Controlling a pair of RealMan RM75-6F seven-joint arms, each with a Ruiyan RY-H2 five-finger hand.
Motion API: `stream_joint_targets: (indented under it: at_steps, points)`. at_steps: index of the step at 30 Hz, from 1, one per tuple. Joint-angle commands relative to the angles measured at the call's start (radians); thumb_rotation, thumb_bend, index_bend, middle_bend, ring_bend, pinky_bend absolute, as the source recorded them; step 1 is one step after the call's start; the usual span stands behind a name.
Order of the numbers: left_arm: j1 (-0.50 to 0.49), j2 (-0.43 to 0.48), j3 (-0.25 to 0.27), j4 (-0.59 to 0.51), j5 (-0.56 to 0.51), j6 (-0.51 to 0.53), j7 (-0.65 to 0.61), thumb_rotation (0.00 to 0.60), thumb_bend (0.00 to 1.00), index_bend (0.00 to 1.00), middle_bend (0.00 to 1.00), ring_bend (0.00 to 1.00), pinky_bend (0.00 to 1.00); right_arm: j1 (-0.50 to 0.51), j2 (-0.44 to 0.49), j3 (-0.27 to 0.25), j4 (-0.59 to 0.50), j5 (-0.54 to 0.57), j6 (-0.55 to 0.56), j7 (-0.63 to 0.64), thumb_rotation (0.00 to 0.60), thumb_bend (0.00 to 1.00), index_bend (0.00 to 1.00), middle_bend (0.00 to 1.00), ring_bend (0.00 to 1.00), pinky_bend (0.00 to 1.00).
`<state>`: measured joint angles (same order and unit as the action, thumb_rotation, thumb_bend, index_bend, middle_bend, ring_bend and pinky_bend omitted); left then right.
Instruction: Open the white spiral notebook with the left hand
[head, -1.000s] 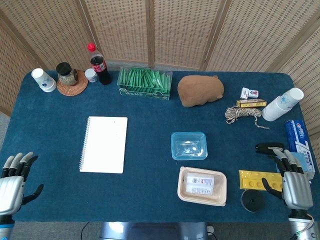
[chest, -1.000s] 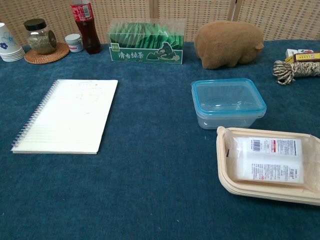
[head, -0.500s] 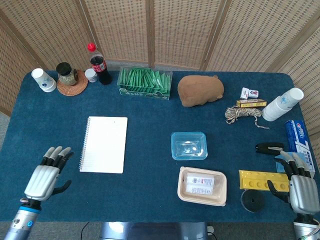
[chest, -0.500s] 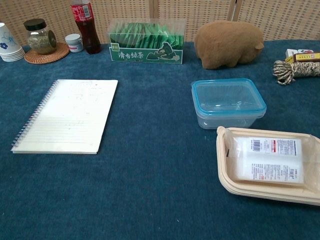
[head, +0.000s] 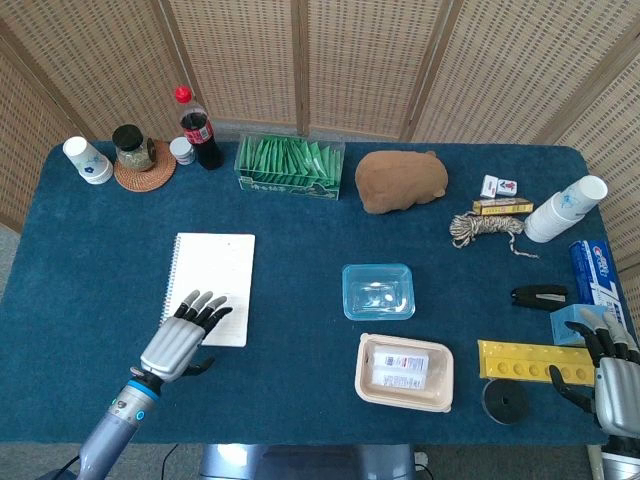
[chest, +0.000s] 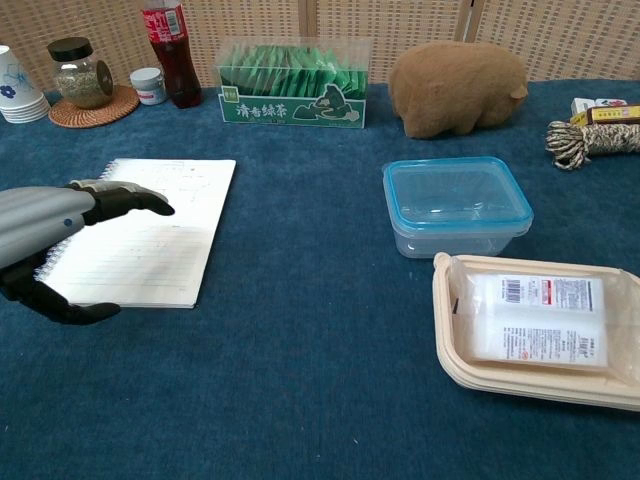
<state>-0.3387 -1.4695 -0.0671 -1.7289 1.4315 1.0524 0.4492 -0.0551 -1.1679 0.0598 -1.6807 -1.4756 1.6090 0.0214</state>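
Over the near end of the notebook (head: 208, 288), which lies closed on the counter (head: 300, 220) with its long axis near-to-far and spiral on the left, the left hand (head: 183, 335) hovers, fingers (head: 203, 307) spread, empty, pointing far.

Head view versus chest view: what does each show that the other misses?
Only the head view shows the right hand, open, the yellow tray and the toothpaste box. Only the chest view shows the tea box's printed front. Both show the left hand, fingers spread above the white spiral notebook.
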Motion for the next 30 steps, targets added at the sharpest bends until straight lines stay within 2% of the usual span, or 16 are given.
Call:
stream_joint_targets:
  at_steps: [1, 13, 30]
  points:
    - [-0.024, -0.038, -0.005, 0.027, -0.029, -0.021, 0.023, 0.600, 0.24, 0.25, 0.10, 0.02, 0.00, -0.005, 0.002, 0.000, 0.004, 0.001, 0.006, 0.005, 0.600, 0.31, 0.24, 0.17, 0.06, 0.12]
    - [-0.053, -0.143, -0.012, 0.114, -0.083, 0.002, 0.095, 0.600, 0.24, 0.26, 0.10, 0.02, 0.00, -0.019, 0.013, 0.006, 0.015, 0.010, 0.018, 0.017, 0.600, 0.30, 0.24, 0.17, 0.06, 0.12]
    - [-0.089, -0.202, -0.025, 0.184, -0.124, 0.013, 0.100, 0.600, 0.24, 0.26, 0.11, 0.02, 0.00, -0.035, 0.014, 0.005, 0.020, 0.018, 0.025, 0.018, 0.600, 0.31, 0.24, 0.17, 0.06, 0.12]
